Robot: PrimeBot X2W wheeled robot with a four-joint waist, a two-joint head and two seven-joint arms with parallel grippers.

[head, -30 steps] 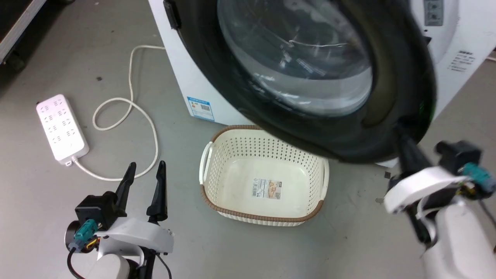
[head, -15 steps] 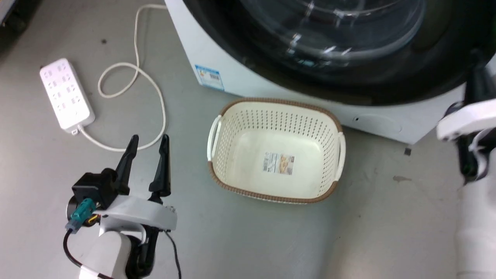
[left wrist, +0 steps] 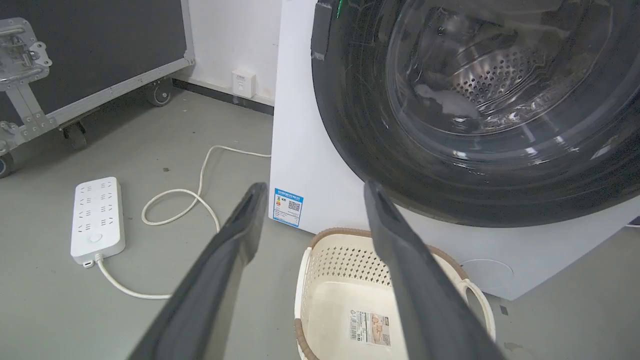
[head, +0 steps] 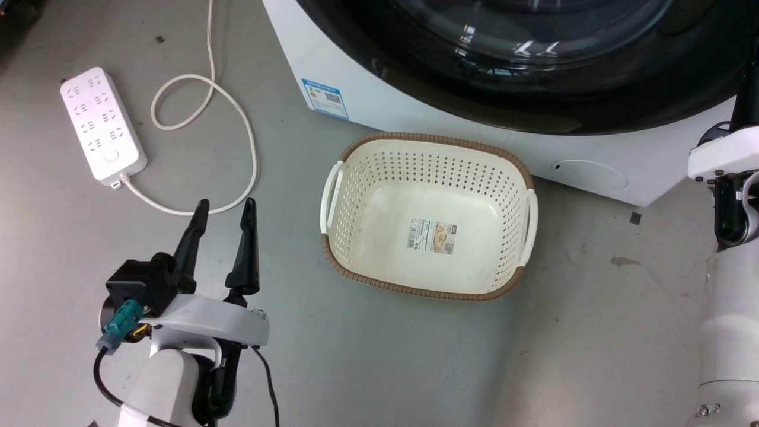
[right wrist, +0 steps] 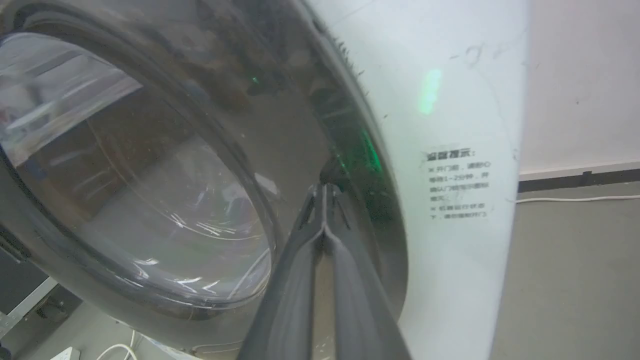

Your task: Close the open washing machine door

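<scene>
While the head view shows the washing machine door (head: 533, 112) nearly flush on the washing machine (head: 367, 107), the left wrist view has the left gripper (left wrist: 312, 186) spread, empty; the right wrist view has the right gripper (right wrist: 325, 187), 2 fingers together, against the rim. Only latching seems left.

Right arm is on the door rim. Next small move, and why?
Probably a short inward push with the right gripper: its jaws are shut, tips on the rim of the washing machine door, which looks flush with the washing machine, but latching cannot be seen.
</scene>
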